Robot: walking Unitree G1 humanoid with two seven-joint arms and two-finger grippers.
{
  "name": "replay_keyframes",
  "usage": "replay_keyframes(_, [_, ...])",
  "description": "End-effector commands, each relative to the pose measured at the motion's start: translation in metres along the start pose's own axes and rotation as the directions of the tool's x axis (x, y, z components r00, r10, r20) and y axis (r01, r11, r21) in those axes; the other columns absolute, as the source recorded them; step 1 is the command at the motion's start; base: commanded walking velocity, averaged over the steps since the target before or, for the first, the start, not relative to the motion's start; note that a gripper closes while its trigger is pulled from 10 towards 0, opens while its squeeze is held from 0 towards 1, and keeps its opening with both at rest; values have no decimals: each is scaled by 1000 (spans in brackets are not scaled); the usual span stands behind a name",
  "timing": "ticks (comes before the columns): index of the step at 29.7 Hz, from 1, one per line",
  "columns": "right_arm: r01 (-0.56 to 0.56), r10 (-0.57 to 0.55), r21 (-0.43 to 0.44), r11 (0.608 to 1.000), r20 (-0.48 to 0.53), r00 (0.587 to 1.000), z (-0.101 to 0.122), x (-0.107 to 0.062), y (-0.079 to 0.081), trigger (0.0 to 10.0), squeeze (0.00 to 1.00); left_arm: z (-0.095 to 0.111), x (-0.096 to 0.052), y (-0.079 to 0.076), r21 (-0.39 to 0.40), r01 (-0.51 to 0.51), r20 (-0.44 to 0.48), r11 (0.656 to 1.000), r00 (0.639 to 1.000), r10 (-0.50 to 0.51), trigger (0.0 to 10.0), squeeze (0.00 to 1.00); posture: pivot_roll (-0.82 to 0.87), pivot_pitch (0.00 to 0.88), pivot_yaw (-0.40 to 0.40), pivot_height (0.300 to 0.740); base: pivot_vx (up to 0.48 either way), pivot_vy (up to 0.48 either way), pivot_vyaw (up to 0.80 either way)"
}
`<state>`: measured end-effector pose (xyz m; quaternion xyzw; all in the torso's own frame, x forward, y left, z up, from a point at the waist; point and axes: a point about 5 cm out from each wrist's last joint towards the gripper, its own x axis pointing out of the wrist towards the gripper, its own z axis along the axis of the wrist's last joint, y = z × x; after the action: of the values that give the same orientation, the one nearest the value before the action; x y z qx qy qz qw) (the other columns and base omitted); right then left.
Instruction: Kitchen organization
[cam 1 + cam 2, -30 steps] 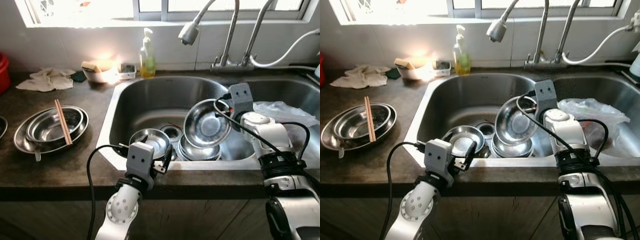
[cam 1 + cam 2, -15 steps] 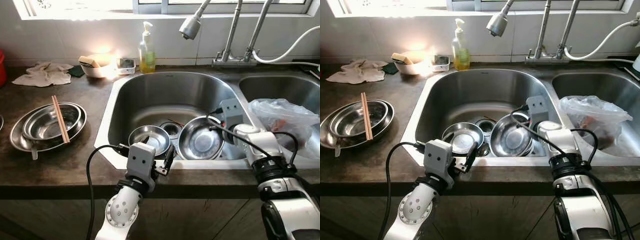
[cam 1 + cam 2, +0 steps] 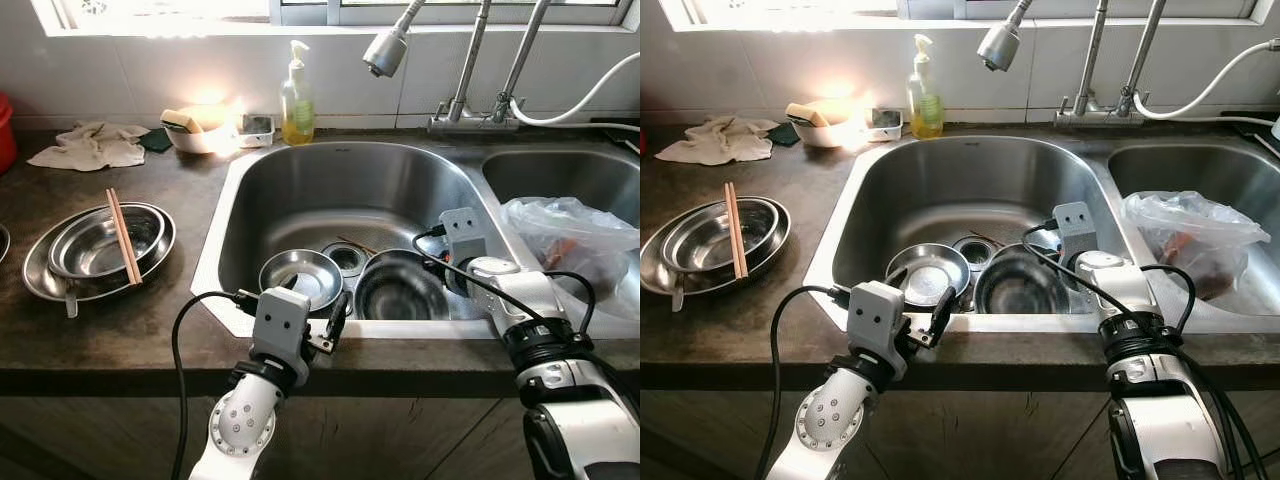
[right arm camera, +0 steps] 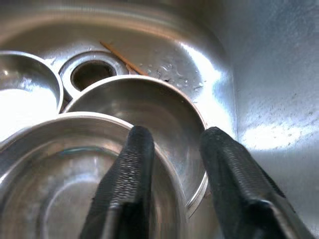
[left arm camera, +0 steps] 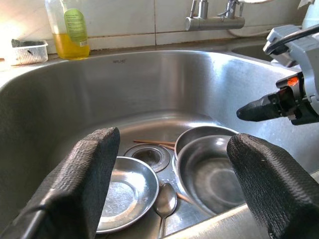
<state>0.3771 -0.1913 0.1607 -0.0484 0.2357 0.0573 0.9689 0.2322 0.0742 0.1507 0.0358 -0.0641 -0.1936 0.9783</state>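
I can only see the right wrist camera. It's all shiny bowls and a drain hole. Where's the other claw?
Observer: The left claw is open, hanging at the sink's front edge, just by a small bowl.
Operator: Is anything next to that bowl?
Observer: A spoon lies between it and the stacked bowls.
Operator: Are there dishes outside the sink too?
Observer: Yes, stacked dishes with chopsticks across them sit on the counter, on the robot's left.
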Motion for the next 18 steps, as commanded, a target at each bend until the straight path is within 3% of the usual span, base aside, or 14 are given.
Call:
replay_keyframes(1, [11,-12,16,1000,46,999,9,-2,-1,10000,1000,4,1,1,14,-1,10,1000,1000,1,10000,0,77,100,-39,740,0,0,0])
replay_keyframes(3, [19,-20,12,1000,75,997,13,-4,-1,10000,1000,4,2,1,14,-3,11,1000,1000,3,10000,0,76,97,-41,740,0,0,0])
replay_keyframes(4, [27,-28,7,1000,93,995,15,-5,-2,10000,847,3,2,1,14,-4,11,1000,1000,4,10000,0,75,96,-42,740,0,0,0])
replay_keyframes(5, [42,-43,9,999,133,990,19,-8,-2,10000,0,4,3,1,16,-7,13,1000,1000,6,10000,0,76,96,-42,740,0,0,0])
replay_keyframes(13, [101,-104,28,995,365,925,41,-33,3,10000,0,3,6,2,18,-13,15,1000,1000,13,10000,0,68,80,-39,740,0,0,0])
replay_keyframes(14, [99,-97,18,995,432,897,47,-44,7,10000,0,3,7,3,20,-14,18,1000,1000,13,10000,0,68,76,-38,740,0,0,0])
replay_keyframes(18, [77,-83,32,996,528,845,50,-65,13,10000,0,2,8,4,24,-15,19,1000,1000,14,10000,0,54,68,-35,740,0,0,0])
